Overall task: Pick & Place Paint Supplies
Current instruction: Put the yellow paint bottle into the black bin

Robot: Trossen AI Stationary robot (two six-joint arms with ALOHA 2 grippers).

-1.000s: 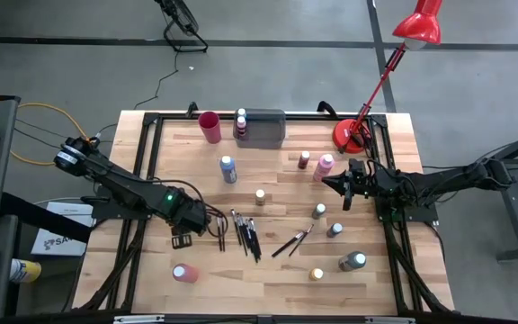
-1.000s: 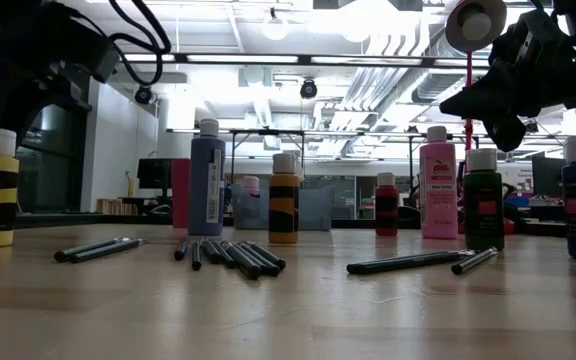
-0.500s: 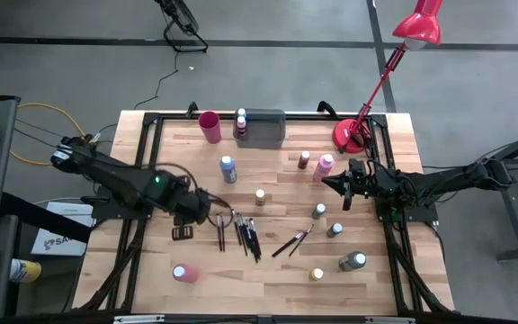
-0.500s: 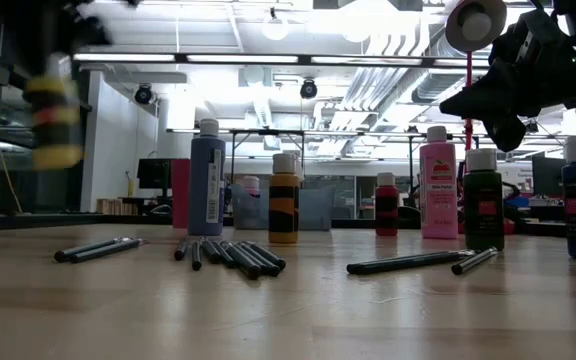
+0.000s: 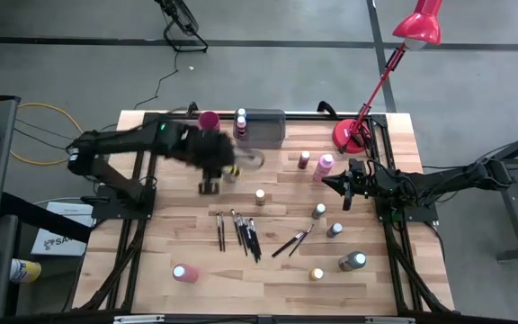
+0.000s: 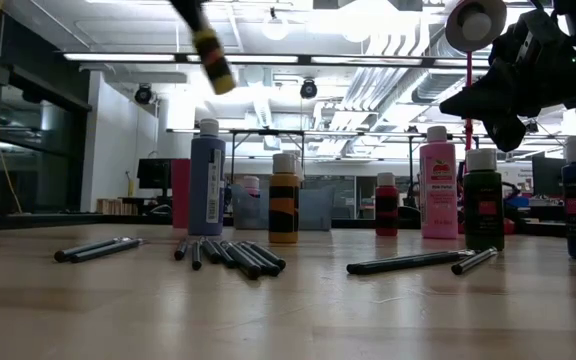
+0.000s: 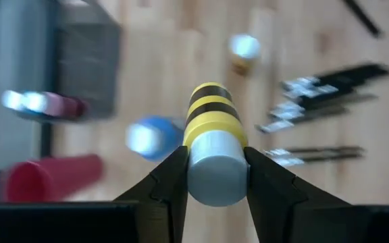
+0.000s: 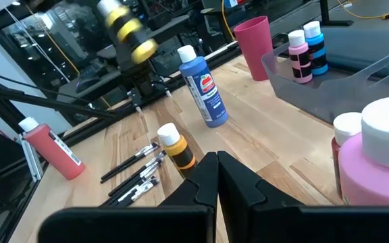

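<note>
Left arm swings the yellow bottle up and across!

The left gripper (image 7: 215, 177), clamped on the yellow bottle (image 7: 211, 128), leaves the spot just left of the brushes, sweeps up toward the back and now hangs above the blue bottle (image 7: 147, 136), near the red cup (image 5: 209, 124).

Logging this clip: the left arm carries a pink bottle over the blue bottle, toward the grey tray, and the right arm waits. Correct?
Not quite: the held bottle is yellow with black bands and a pale cap, pinched between the left gripper's fingers, as the left wrist view shows. The rest stands.

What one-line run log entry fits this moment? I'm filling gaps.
left end effector: shut on yellow bottle, airborne | right end effector: shut, empty | grey tray: two bottles
</note>
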